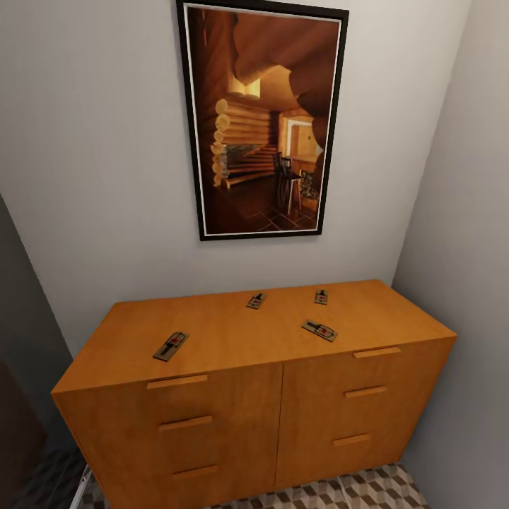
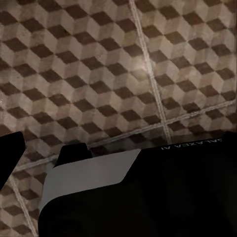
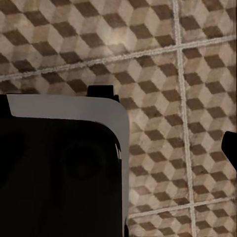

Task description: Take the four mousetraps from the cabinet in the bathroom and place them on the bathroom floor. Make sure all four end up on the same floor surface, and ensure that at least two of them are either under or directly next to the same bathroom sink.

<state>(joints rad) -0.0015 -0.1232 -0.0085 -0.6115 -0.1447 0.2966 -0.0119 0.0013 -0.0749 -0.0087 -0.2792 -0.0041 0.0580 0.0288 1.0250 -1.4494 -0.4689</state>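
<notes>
Several mousetraps lie flat on top of the orange-brown cabinet (image 1: 212,417) in the head view: one near the front left (image 1: 170,346), one at the back middle (image 1: 256,300), one at the back right (image 1: 321,297) and one nearer the front right (image 1: 319,330). All the cabinet's drawers are closed. Strips of the cube-patterned bathroom floor (image 1: 367,491) show below it. My left gripper (image 2: 118,148) hangs over the tiled floor (image 2: 98,64) with its dark fingers (image 2: 10,158) far apart and nothing between them. My right gripper (image 3: 116,148) hangs likewise, one finger (image 3: 230,148) at the picture's edge. The sink is out of view.
A framed picture (image 1: 263,120) of a log interior hangs on the white wall above the cabinet. A wall (image 1: 466,212) closes in on the cabinet's right and a dark surface (image 1: 21,353) on its left. My own black and white body (image 2: 148,197) (image 3: 54,168) sits below both wrists.
</notes>
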